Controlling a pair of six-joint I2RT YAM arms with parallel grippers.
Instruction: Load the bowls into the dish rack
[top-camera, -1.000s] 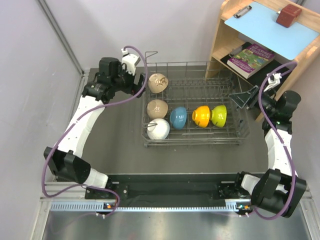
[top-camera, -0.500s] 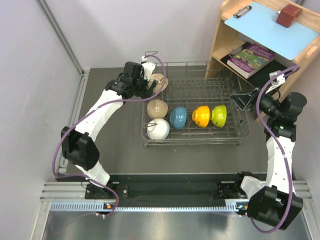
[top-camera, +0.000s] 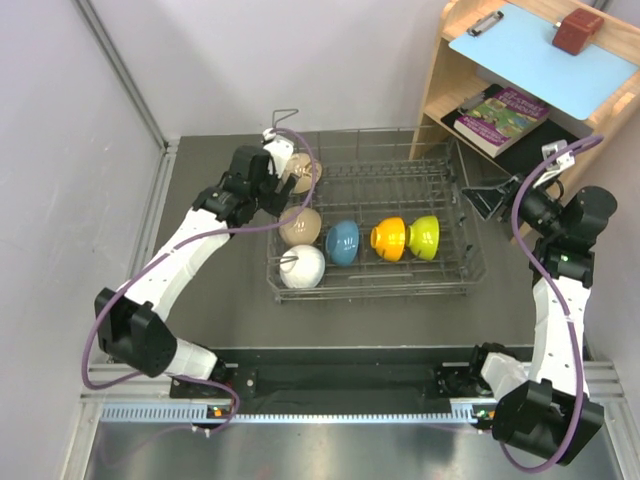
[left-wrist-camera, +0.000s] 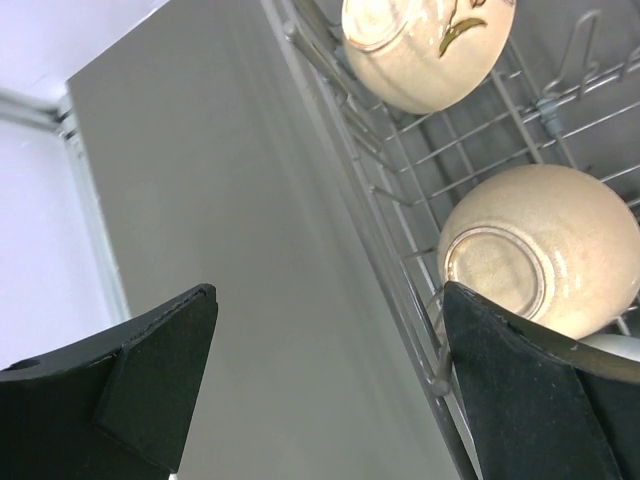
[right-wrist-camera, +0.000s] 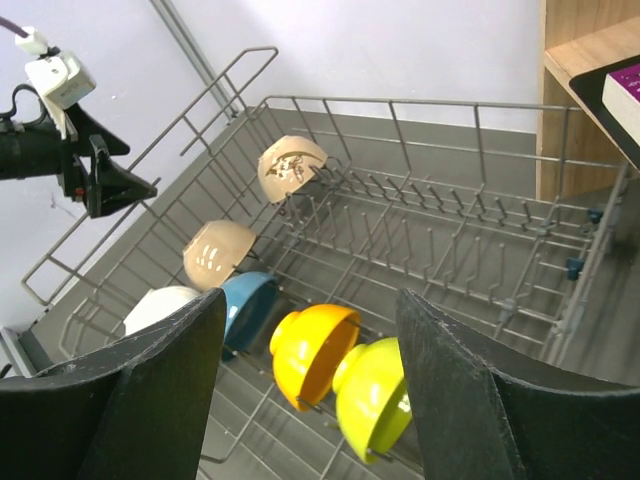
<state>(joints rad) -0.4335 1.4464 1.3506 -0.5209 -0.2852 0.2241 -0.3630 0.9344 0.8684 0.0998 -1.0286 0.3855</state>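
Top view. Dark counter fills the floor of the frame. Grey wire dish rack sits mid-counter, long side running 9 to 3 o'clock. Wooden shelf unit stands at 1-2 o'clock, just past the rack's far R corner, w/ a blue board on top and a book on the shelf below.

L arm reaches from 7 o'clock up to the rack's 10 o'clock corner. R arm rises from 5 o'clock to the rack's 3 o'clock end.

All 6 bowls are inside the rack, tipped on edge btwn prongs:
- tan bowl w/ brown mark: 10 o'clock corner
- plain tan bowl: 9 o'clock
- white bowl: 8 o'clock corner
- blue bowl, orange bowl, yel-green bowl: in a row from there toward 3 o'clock

L gripper: jaws spread wide, nothing held. It straddles the rack's L wall, one finger over the counter, the other on the rack side near the plain tan bowl. Contact w/ the wire: can't tell.

R gripper: jaws apart, medium-wide, nothing btwn them. It hangs above the rack's 3 o'clock end and looks down at the bowls.
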